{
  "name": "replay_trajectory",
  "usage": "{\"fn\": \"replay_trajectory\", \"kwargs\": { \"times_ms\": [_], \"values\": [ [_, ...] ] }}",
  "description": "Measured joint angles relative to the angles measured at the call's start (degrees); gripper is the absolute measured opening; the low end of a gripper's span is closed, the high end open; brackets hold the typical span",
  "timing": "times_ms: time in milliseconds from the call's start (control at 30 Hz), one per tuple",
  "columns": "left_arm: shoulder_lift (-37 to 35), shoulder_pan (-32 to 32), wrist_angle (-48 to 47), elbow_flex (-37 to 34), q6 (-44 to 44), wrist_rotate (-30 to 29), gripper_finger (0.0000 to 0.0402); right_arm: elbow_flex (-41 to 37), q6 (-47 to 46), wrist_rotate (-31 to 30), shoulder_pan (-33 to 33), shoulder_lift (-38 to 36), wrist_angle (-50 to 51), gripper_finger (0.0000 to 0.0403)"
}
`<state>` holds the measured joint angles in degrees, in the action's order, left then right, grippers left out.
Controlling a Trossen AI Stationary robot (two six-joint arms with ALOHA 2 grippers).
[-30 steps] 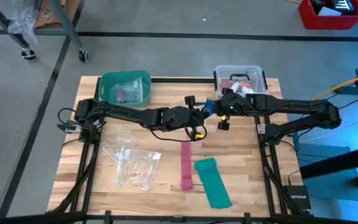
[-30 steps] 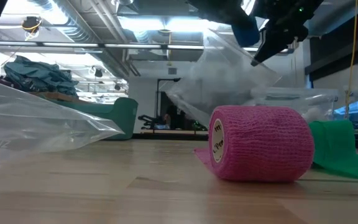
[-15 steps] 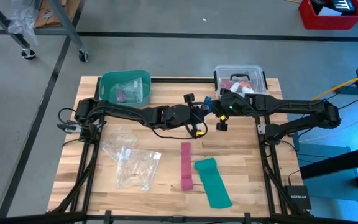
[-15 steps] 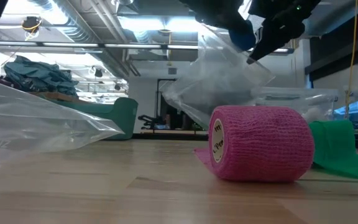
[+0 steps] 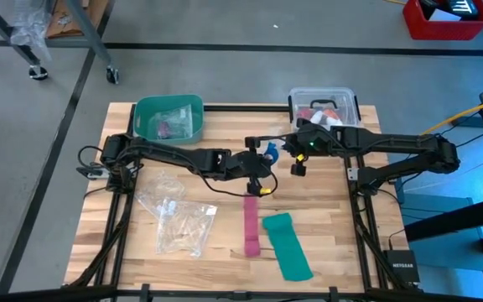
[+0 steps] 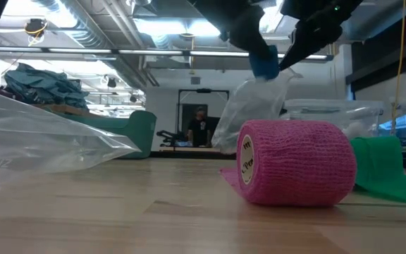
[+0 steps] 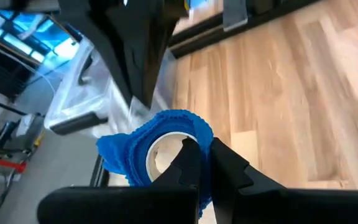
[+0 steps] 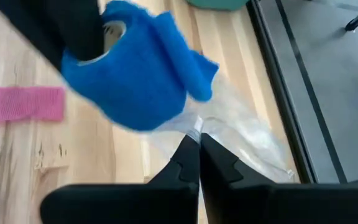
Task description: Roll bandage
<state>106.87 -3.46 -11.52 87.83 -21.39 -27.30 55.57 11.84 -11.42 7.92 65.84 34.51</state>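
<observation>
The bandage is a bright blue roll (image 7: 138, 155) with a white core, held above the table's middle (image 5: 268, 152). My left gripper (image 7: 201, 155) is shut on it. Right beside it my right gripper (image 8: 196, 142) is shut on a clear plastic bag (image 8: 241, 124), which hangs below the two grippers in the low view (image 6: 252, 106). The roll (image 8: 135, 74) sits just in front of the bag's top; whether any of it is inside the bag, I cannot tell. My left gripper has the roll by its wall (image 7: 199, 126) at one open end: one finger seems to reach into the core and the other lies outside. The fingers slant downward from the table's left. The roll is lifted clear of the table. My right gripper pinches the bag's upper edge (image 8: 194, 127) between its two shut fingers, slanting down from the table's right. The bag hangs slack below them, clear of the table; one layer or several, I cannot tell.
A pink strip (image 5: 251, 225) with a rolled end (image 6: 294, 162) and a teal-green strip (image 5: 288, 245) lie near the front. Clear bags (image 5: 179, 218) lie at the left. A green bin (image 5: 168, 117) and a clear box (image 5: 323, 105) stand at the far edge.
My left gripper has tipped downward and carried the blue roll a little down and toward the table's left, away from my right gripper. The bag, spread wide a second ago, now hangs narrower below my right gripper.
</observation>
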Motion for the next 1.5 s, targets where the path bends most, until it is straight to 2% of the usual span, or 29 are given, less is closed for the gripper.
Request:
{"fn": "replay_trajectory", "kwargs": {
  "times_ms": [367, 667, 1167, 1367, 1500],
  "values": [
    [0.0, -2.8, 10.8, 0.0, -5.5, 0.0, 0.0001, 0.0, 0.0, 0.0, 0.0, 0.0, -0.5, 0.0001],
    [0.0, -4.2, 11.0, 0.0, -7.7, 2.0, 0.0001, 0.0, -1.4, 1.6, 0.0, 0.0, -2.0, 0.0001],
    [0.0, -2.6, 12.1, 0.0, -10.3, 0.1, 0.0002, 0.0, -1.2, 7.4, 0.0, 0.0, -1.7, 0.0001],
    [0.1, -2.6, 12.0, 0.0, -11.0, -1.1, 0.0002, 0.0, -1.5, 8.4, 0.0, 0.0, 0.5, 0.0001],
    [0.1, -2.5, 12.6, 0.0, -11.8, -5.0, 0.0002, 0.0, -2.7, 10.7, 0.0, 0.0, 1.6, 0.0001]
  ]
}}
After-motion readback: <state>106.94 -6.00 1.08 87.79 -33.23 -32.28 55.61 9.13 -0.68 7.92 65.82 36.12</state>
